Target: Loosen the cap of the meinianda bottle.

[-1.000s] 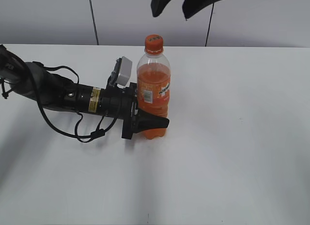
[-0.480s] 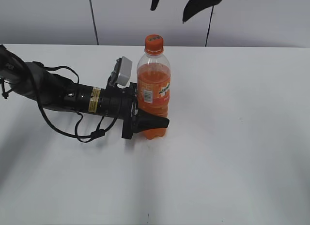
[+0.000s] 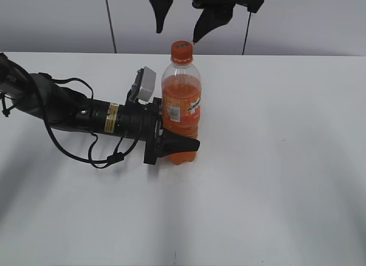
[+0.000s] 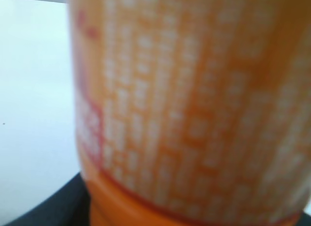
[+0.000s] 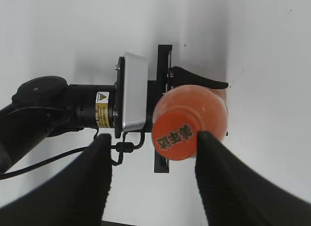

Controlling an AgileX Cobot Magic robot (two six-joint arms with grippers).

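The meinianda bottle [image 3: 181,103] stands upright on the white table, filled with orange drink, with its orange cap [image 3: 181,50] on top. My left gripper [image 3: 180,142] lies low along the table and is shut on the bottle's lower part. In the left wrist view the blurred orange label [image 4: 194,104] fills the frame. My right gripper [image 3: 178,27] hangs open just above the cap. In the right wrist view the cap [image 5: 177,136] sits between the fingers [image 5: 223,177], close to the right one and apart from the left one.
The left arm [image 3: 74,111], with its cable loop [image 3: 106,158] and white wrist camera [image 3: 146,83], lies across the table's left half. The white table [image 3: 274,163] stretches right and forward of the bottle. A grey wall [image 3: 309,20] stands behind.
My right gripper has come down and moved left from the top edge of the exterior view, until it is over the cap. The bottle and the left gripper have not moved.
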